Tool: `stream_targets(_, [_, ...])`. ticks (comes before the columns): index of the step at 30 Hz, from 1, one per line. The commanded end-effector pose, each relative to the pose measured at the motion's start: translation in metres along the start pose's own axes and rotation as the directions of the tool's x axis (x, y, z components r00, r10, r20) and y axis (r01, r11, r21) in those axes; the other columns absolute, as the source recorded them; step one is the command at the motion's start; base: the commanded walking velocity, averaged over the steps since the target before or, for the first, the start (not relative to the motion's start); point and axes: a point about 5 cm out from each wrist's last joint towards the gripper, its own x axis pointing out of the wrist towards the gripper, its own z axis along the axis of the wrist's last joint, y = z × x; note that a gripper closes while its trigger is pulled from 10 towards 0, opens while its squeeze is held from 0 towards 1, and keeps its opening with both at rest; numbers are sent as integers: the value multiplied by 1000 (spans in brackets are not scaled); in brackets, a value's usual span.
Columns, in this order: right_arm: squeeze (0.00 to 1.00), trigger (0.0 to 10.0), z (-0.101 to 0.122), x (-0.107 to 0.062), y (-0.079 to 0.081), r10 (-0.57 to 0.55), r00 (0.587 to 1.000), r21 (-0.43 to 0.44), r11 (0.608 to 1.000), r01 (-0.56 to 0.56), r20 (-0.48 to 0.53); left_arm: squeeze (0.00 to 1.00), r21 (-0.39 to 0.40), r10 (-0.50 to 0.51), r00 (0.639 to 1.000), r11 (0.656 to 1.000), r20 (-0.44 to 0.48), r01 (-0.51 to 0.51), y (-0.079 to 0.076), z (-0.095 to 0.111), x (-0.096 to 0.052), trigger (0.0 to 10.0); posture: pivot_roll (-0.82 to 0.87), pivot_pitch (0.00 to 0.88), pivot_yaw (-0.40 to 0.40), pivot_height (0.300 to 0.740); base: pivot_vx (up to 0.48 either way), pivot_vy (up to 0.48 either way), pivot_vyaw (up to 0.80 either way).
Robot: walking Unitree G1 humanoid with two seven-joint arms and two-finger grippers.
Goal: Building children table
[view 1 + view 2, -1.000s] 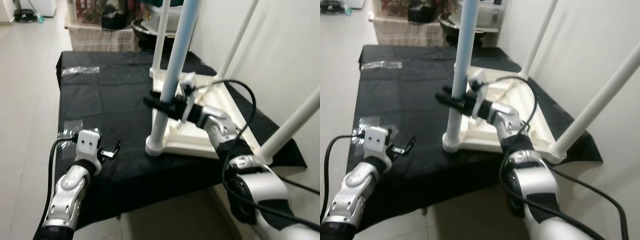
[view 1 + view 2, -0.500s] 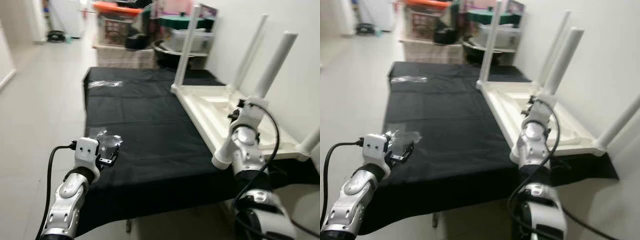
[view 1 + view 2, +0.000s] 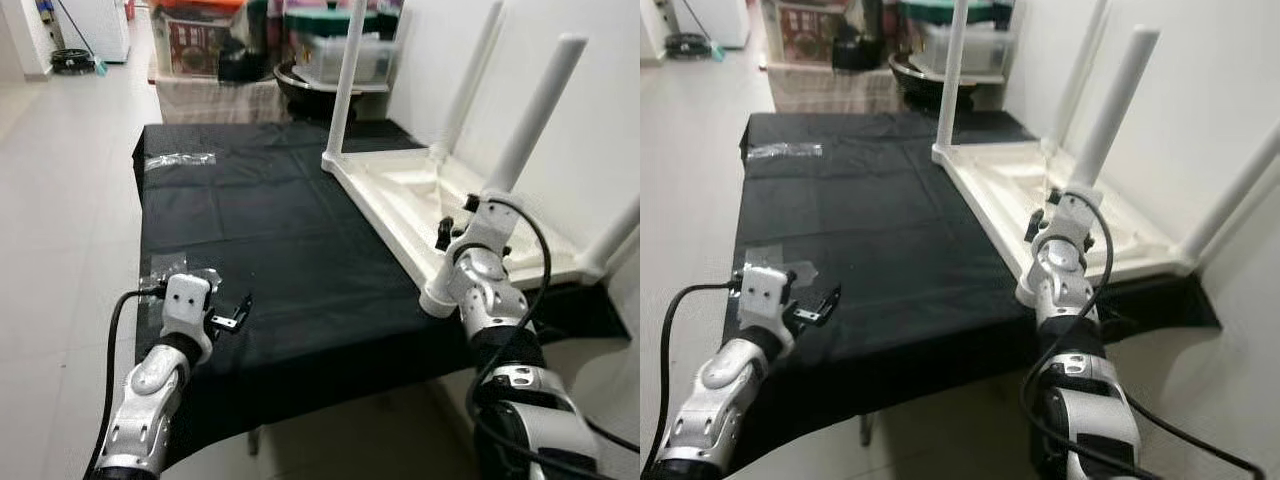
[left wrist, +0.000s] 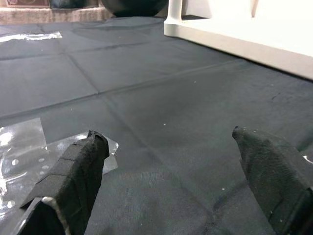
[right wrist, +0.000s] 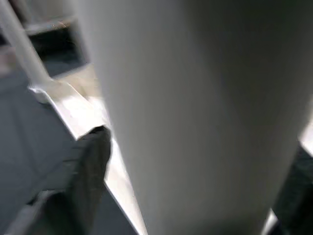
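Right of centre in the left eye view, the white children's table [image 3: 440,205] lies upside down on the black cloth [image 3: 270,240], legs up, with the right gripper [image 3: 452,222] at the near leg [image 3: 525,125] and the left gripper [image 3: 235,312] hovering at lower left. Across the left wrist view that gripper's fingers [image 4: 80,166] stand spread, pinching nothing. Filling the right wrist view, the leg sits between parted fingers [image 5: 83,161]; whether they clamp it I cannot tell, though this stiff, smooth, probably light tube seems best taken low near its socket.

We see a white children's table [image 3: 420,205] with white legs [image 3: 527,115] at the right of the frame, lying on a plain black cloth [image 3: 260,220]. Clear tape gleams. Our arms are silver, fingers [image 4: 78,171] black.
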Motion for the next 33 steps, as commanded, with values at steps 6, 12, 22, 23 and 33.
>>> stream_targets(6, [0, 10000, 40, -5, 22, 568, 820, -22, 823, -568, 64, 0, 4, -10, 1000, 1000, -12, 10, -1, -2, 0, 10000, 46, 0, -123, 740, 0, 0, 0])
stream_targets(12, [0, 10000, 25, -13, 30, 824, 563, -96, 556, -826, -72, 0, 3, -15, 1000, 1000, -7, 15, -3, -1, 4, 10000, 54, 0, -135, 740, 0, 0, 0])
stream_targets(22, [0, 0, -1, -23, 67, 927, 337, -43, 335, -941, -162, 0, 8, 4, 1000, 1000, -4, -4, 1, 0, -1, 10000, 93, 0, -164, 740, 0, 0, 0])
stream_targets(23, [0, 0, -4, -24, 75, 931, 334, -21, 335, -942, -148, 0, 9, 10, 1000, 1000, -4, -10, 2, 0, -1, 10000, 101, 0, -169, 740, 0, 0, 0])
stream_targets(33, [0, 0, -20, -43, 78, 984, 126, 40, 132, -990, -125, 0, 7, 11, 1000, 1000, -5, -11, 1, -1, -2, 10000, 89, 0, -159, 740, 0, 0, 0])
